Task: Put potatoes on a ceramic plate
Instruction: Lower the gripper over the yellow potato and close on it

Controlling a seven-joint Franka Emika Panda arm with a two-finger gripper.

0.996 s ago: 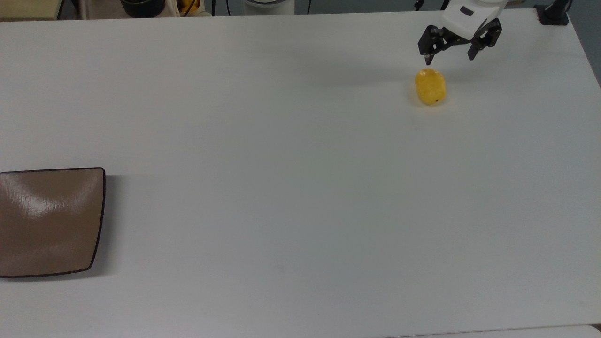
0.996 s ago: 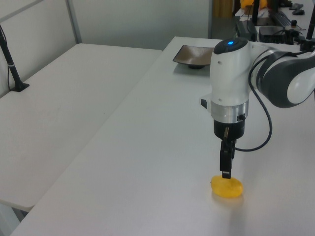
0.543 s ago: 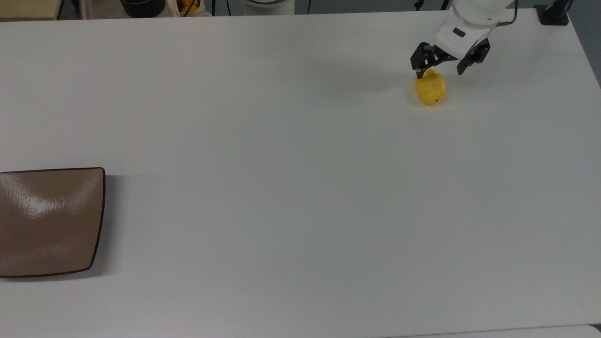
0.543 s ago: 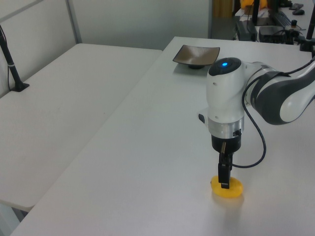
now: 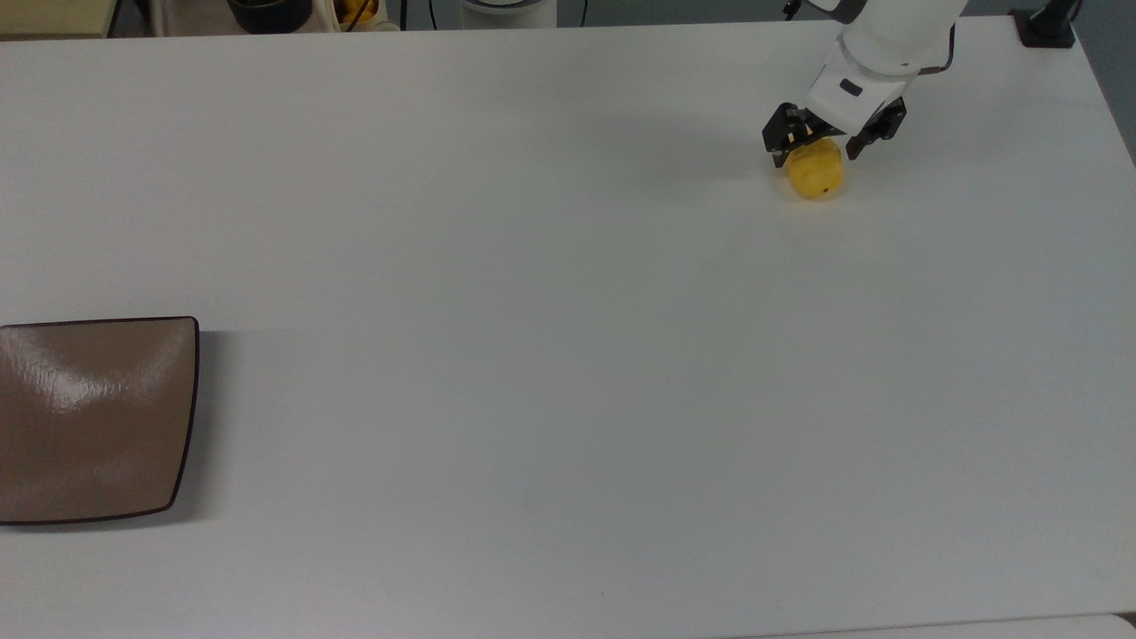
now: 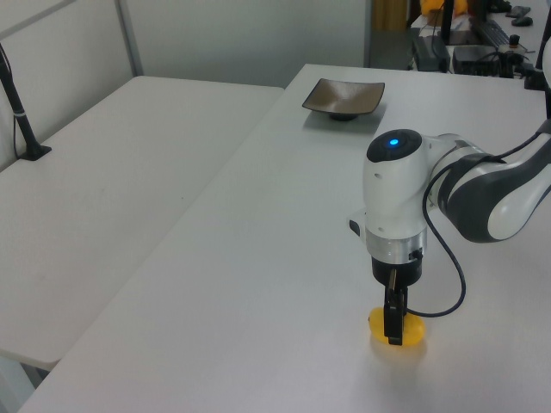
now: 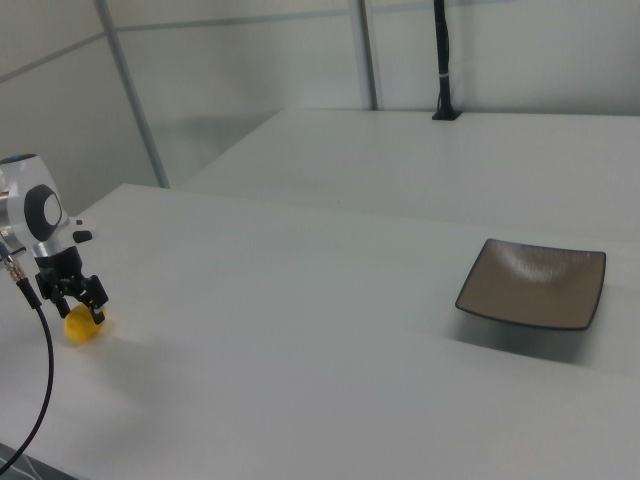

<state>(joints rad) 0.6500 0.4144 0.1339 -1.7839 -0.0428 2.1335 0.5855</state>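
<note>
One potato (image 5: pixel 816 174) is sitting near the table's (image 5: pixel 532 311) far right corner in the top view, gripper (image 5: pixel 814 146) straddling it, jaws apart. Grasp step; next it's needing a squeeze, lift, then hauling to the plate (image 5: pixel 93 417) at the left edge.

I see the small bright-yellow oval potato (image 5: pixel 816 172) lying on the white surface at the top view's upper right — smooth, slightly lumpy, one tiny dark spot. The glossy brown square ceramic plate (image 5: pixel 93 417) sits flat and empty at the top view's lower left edge — well apart from it.
</note>
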